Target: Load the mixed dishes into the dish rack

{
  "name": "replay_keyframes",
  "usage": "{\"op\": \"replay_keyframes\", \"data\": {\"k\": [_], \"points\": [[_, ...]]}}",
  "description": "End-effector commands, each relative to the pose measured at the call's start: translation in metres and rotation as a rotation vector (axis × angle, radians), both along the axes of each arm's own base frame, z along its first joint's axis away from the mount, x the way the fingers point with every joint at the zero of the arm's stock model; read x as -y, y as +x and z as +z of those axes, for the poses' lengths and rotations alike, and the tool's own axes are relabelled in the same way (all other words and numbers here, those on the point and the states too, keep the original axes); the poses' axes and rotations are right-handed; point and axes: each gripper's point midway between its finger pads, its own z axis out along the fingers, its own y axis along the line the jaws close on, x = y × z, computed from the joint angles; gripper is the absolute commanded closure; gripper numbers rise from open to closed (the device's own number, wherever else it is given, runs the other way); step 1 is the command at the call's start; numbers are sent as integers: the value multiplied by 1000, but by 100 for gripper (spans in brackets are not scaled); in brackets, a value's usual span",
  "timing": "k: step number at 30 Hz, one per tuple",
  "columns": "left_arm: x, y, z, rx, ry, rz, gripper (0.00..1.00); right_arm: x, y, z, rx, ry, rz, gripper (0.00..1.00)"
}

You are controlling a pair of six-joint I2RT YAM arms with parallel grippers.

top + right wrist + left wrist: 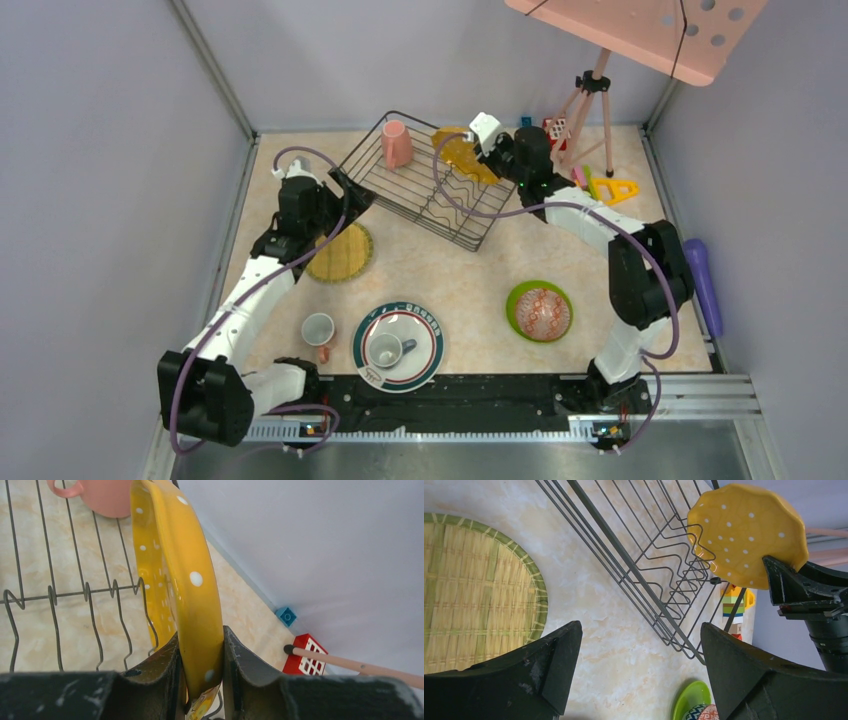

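My right gripper [487, 150] is shut on the rim of the yellow dotted scalloped plate [462, 152] and holds it on edge over the far right side of the dark wire dish rack [455, 195]. In the right wrist view the plate [185, 570] stands between my fingers [165, 672], above the divider wires [75, 595]. A pink mug [396, 143] lies in the rack. My left gripper [350, 192] is open and empty at the rack's left corner, beside the round woven tray. In the left wrist view, the rack [649, 575] and the yellow plate [744, 530] show ahead of that gripper [641, 655].
A green-rimmed white plate [430, 345] with a white cup [388, 349] sits near the front. A small white cup [318, 328] is to its left. A lime green plate [515, 300] bears a patterned bowl [543, 314]. Toy blocks [612, 187], a tripod [585, 105] and a purple object [705, 285] are on the right.
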Motion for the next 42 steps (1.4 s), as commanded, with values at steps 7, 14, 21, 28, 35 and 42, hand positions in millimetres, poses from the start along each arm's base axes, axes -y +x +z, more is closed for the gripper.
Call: {"op": "replay_keyframes", "data": {"k": [7,14,21,28,35,42], "points": [[-13,0,16,54,48,41,6,-1,12,46,113,198,-14,100],[-27,-3,5,10,104,93,6,0,19,44,52,285,-7,100],[-37,-11,4,8,124,139,5,1,28,42,-7,309,-41,43],[-52,-18,-11,-66,132,221,5,1,24,71,-6,334,-37,33],[-78,-31,-42,-184,159,348,7,2,7,102,2,418,-28,25],[-112,-49,-74,-313,199,528,15,7,-24,146,-11,630,-45,24]]}}
